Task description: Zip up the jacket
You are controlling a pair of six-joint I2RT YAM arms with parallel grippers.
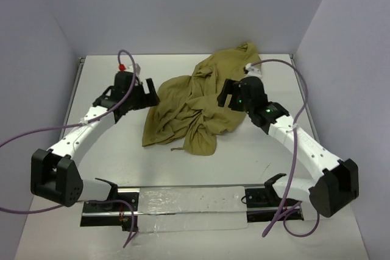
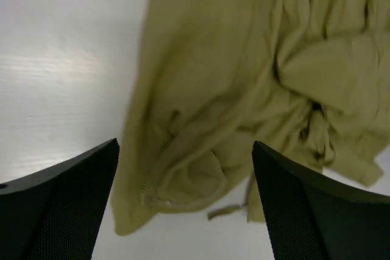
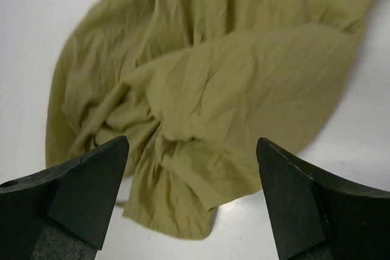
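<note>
Jacket (image 1: 194, 105) lies crumpled on the far half of the table (image 1: 109, 150), and folds hide most of the front opening. Left gripper (image 1: 150, 94) sits at its left edge, fingers apart, holding nothing. Right gripper (image 1: 223, 97) sits at its right edge, likewise spread and empty.

Left wrist view shows a run of zipper teeth (image 2: 159, 165) near a corner of the cloth. Best approach, by my reading: spread the cloth flat, find both zipper edges, and pin the bottom before pulling.

Room: bare tabletop on the near side and to the left. Right wall (image 1: 347, 41) is close to the right arm, and the far wall (image 1: 183, 10) is just behind the cloth.
</note>
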